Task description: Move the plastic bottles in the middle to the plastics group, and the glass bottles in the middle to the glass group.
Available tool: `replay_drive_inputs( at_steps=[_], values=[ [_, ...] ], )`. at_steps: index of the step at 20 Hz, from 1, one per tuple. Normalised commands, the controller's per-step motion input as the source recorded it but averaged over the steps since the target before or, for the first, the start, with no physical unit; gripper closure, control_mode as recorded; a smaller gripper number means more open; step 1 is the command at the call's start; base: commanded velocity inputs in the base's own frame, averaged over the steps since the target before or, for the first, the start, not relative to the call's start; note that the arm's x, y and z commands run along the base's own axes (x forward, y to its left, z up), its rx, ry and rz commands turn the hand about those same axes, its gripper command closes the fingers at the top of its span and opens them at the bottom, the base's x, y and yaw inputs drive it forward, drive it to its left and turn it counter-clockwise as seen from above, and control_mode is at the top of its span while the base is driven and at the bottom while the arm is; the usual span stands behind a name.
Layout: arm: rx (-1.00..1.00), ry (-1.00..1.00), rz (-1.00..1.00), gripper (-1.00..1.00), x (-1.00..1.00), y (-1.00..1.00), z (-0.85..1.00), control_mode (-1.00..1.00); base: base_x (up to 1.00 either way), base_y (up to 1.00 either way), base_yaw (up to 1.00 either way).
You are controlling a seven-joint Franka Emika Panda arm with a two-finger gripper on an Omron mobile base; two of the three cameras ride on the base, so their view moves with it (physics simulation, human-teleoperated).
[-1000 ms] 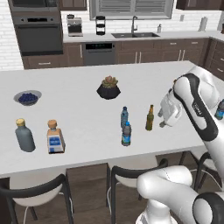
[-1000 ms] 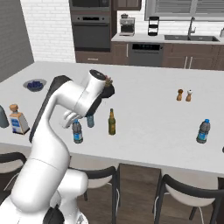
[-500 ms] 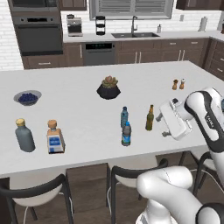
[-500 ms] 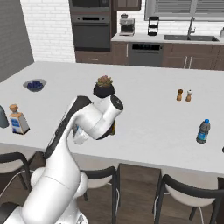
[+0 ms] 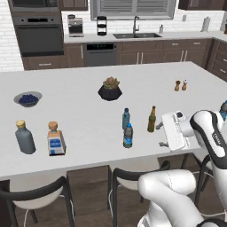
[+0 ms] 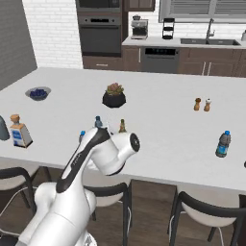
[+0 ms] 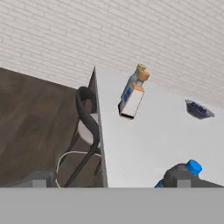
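Now that the arm has swung low beside the olive-green bottle (image 5: 152,119), the claw (image 5: 165,135) stands wide open, empty; nothing is sorted yet.

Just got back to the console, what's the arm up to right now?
The arm has its gripper open and empty, low at the near counter edge, just right of the olive-green glass bottle. That bottle and the two blue-capped plastic bottles stand unmoved mid-counter. The glass group waits far left; a plastic bottle stands far right.
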Motion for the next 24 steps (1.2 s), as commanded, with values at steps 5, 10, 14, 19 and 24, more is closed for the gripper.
replay_drive_inputs(
  at_steps=[5, 10, 14, 19, 24],
  values=[
    [0.04, 0.06, 0.00, -1.00, 0.53, 0.14, -0.08, -1.00, 0.00, 0.00, 0.00],
    [0.00, 0.24, 0.00, -1.00, 0.54, 0.14, -0.01, -1.00, 0.00, 0.00, 0.00],
    [0.00, 0.13, 0.01, -1.00, 0.48, 0.06, -0.11, -1.00, 0.00, 0.00, 0.00],
    [0.00, 0.03, 0.04, -1.00, 0.26, 0.00, -0.16, -1.00, 0.00, 0.00, 0.00],
    [0.00, 0.00, 0.00, -1.00, 0.10, 0.00, -0.27, -1.00, 0.00, 0.00, 0.00]
  ],
)
